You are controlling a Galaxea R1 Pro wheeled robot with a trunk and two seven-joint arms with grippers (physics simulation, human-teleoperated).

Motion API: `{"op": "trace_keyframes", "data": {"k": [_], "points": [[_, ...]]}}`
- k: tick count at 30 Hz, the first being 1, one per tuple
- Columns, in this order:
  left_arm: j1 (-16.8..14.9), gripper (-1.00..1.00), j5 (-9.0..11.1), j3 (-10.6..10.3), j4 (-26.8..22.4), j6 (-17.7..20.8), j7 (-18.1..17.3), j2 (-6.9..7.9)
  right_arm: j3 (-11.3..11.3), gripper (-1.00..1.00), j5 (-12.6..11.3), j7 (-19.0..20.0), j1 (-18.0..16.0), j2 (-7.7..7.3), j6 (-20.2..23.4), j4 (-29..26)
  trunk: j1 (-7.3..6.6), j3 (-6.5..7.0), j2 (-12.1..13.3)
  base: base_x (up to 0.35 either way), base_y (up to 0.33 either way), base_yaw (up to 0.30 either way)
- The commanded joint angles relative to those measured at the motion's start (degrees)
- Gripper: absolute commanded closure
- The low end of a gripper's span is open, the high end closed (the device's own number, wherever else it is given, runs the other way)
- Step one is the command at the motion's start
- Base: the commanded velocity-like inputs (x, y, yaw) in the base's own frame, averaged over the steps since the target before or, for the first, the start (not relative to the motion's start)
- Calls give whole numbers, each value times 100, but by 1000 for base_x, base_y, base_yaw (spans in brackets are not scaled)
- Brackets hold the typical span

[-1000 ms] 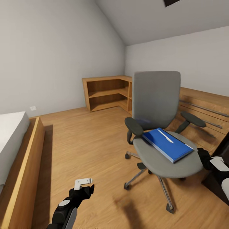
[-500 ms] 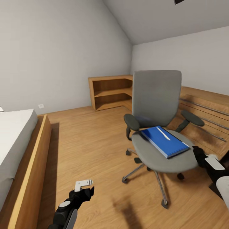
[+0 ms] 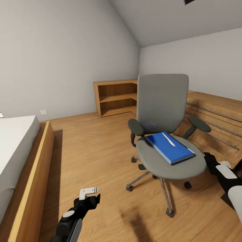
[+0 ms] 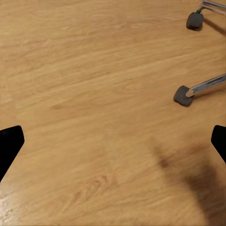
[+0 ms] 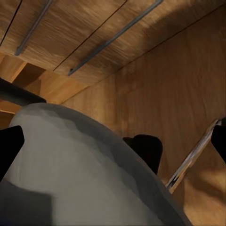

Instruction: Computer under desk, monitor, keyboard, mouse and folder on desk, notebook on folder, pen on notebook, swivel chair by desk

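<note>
The grey swivel chair [image 3: 163,101] stands on the wood floor right of centre. On its seat lies the blue folder [image 3: 169,148], and the thin white pen [image 3: 168,139] rests on top of it. My right gripper [image 3: 210,161] is open just beside the seat's right edge. In the right wrist view the right gripper [image 5: 113,141] faces the grey top of the seat [image 5: 70,165]. My left gripper [image 3: 91,195] hangs open low over bare floor, left of the chair base [image 3: 148,174]. The other task things are out of view.
A bed with a wooden frame [image 3: 32,174] runs along the left. A low wooden corner shelf [image 3: 116,97] stands at the back wall. A wooden dresser with long bar handles [image 3: 215,117] is behind the chair. Two chair casters [image 4: 182,96] lie near my left gripper [image 4: 113,141].
The view first turned, shifting the room to the right. Since half a second ago the chair has rolled slightly left with the folder and pen on it. Both grippers stay open.
</note>
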Motion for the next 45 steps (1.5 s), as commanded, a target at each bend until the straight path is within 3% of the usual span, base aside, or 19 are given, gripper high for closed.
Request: {"op": "trace_keyframes", "data": {"k": [1,24,27,28,32,45], "points": [[-4,-100,61,-8,-9,23,50,2,-25,-100,-25,-30,0,1,30,-12,-1,-5,-2,0,0,0],[-4,-100,62,-8,-7,32,50,2,-22,-100,-41,-20,0,38,37,8,-1,-5,-2,-134,0,0],[-4,-100,62,-8,-7,32,50,2,-22,-100,-41,-21,0,93,38,2,-1,-5,-2,-15,0,0],[-3,-100,61,-8,-8,32,50,5,-25,-100,-36,-22,0,201,38,-5,-1,-5,-2,-24,0,0],[-1,-100,64,-8,-4,32,50,4,-26,-100,-32,-22,0,325,38,-15,-1,-5,-2,-114,48,0],[-1,-100,62,-16,-2,32,50,2,-14,-100,-56,-31,6,425,58,12,-1,-5,-2,-111,88,0]]}}
